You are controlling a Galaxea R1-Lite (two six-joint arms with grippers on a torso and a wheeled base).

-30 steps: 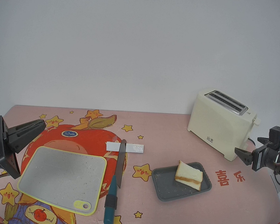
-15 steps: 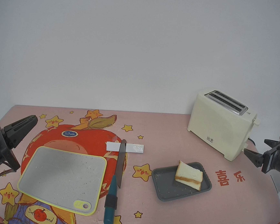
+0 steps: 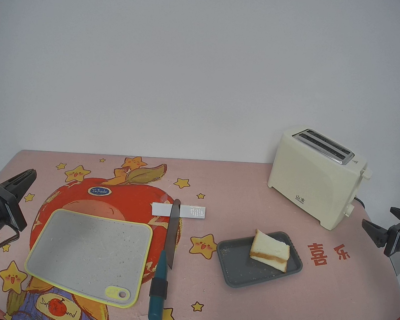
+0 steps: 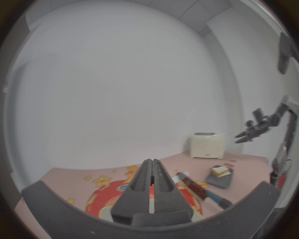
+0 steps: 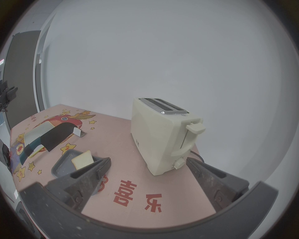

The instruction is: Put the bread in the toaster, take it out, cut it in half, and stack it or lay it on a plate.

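Observation:
Two bread halves (image 3: 269, 252) lie stacked on a dark grey plate (image 3: 234, 265) at the table's right middle. The cream toaster (image 3: 316, 175) stands behind it with both slots empty. A knife (image 3: 166, 250) with a teal handle lies beside the grey cutting board (image 3: 87, 252). My left gripper (image 3: 28, 174) hovers at the table's far left edge, shut with nothing in it (image 4: 152, 169). My right gripper (image 3: 378, 217) hangs at the far right edge, beside the toaster (image 5: 162, 133), open and holding nothing (image 5: 148, 162). The bread (image 5: 83, 159) sits well off from it.
A small white paper strip (image 3: 191, 211) lies under the knife's tip. The toaster's lever (image 5: 194, 127) is up and its cord trails behind. The table's front right, with red characters (image 3: 328, 253), is bare.
Both arms have drawn back outward: the left gripper moved left and lower toward the table's edge, the right gripper moved right. The bread, plate and knife stayed put.

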